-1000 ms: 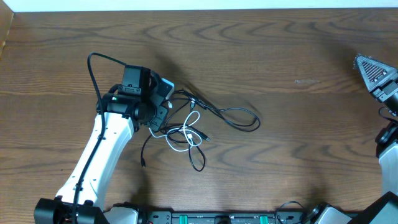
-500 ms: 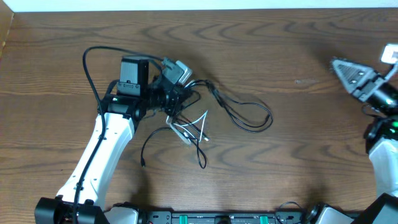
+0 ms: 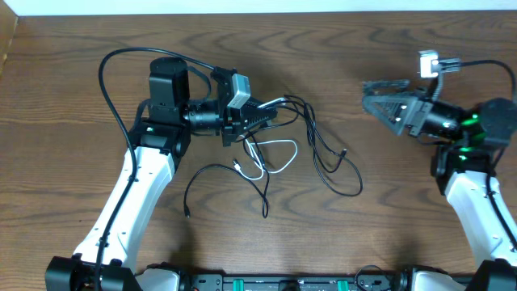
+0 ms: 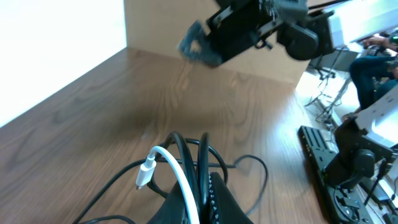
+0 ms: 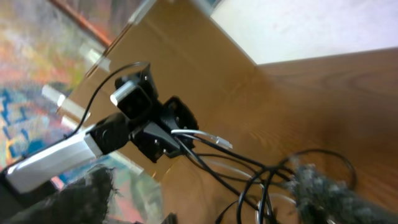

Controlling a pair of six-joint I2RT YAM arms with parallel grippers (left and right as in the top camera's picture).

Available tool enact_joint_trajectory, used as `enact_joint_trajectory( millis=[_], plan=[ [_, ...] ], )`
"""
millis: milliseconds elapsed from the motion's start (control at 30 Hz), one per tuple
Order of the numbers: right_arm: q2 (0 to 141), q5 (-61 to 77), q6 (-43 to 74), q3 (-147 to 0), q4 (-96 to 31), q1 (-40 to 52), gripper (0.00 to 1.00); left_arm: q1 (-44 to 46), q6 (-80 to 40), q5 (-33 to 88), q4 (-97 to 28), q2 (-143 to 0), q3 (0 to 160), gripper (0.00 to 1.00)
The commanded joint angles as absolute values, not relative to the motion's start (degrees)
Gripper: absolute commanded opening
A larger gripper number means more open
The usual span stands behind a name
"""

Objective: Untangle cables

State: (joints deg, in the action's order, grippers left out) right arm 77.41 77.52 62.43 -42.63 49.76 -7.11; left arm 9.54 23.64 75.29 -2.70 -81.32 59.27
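Pinching thin, looped black-and-white cables (image 4: 203, 158), left gripper (image 3: 271, 115); right gripper (image 3: 370, 97) spread wide.

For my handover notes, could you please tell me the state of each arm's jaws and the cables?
left gripper: jaws shut on the cables.
right gripper: jaws open, holding nothing.
cables: tangled, partly gripped, rest trailing on the table.
white cable: looped among the black ones.
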Motion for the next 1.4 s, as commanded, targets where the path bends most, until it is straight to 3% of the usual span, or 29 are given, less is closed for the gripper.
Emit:
enact_joint_trajectory(
  millis=[0, 300, 533, 600, 933, 1167, 1367],
  plan=[
    [77.28, 75.2, 61.49, -42.94, 47.44, -3.22, 0.98, 9.34, 22.98, 79.55, -0.56, -79.68, 59.31, 0.07],
    [77.28, 66.96, 56.12, -42.94, 31.18, 4.03, 0.99, 9.34, 22.98, 79.48, 5.43, -77.67, 59.31, 0.08],
    [77.28, 64.6, 55.59, -42.94, 31.05, 9.8, 0.99, 9.34, 22.94, 79.29, 5.89, -77.67, 59.31, 0.08],
    [77.28, 63.55, 55.61, -42.94, 31.03, 11.42, 0.89, 9.34, 22.96, 79.26, 5.91, -77.67, 59.31, 0.07],
    [77.28, 63.57, 55.61, -42.94, 30.39, 13.47, 0.7, 9.34, 22.52, 76.69, 5.89, -77.67, 59.31, 0.07],
    [77.28, 63.57, 55.64, -42.94, 30.41, 13.56, 0.32, 9.32, 22.31, 75.72, 5.17, -77.67, 59.31, 0.07],
    [77.28, 63.9, 55.64, -42.94, 30.41, 13.54, 0.13, 9.28, 22.13, 69.12, 2.0, -77.67, 59.31, 0.08]
  ],
)
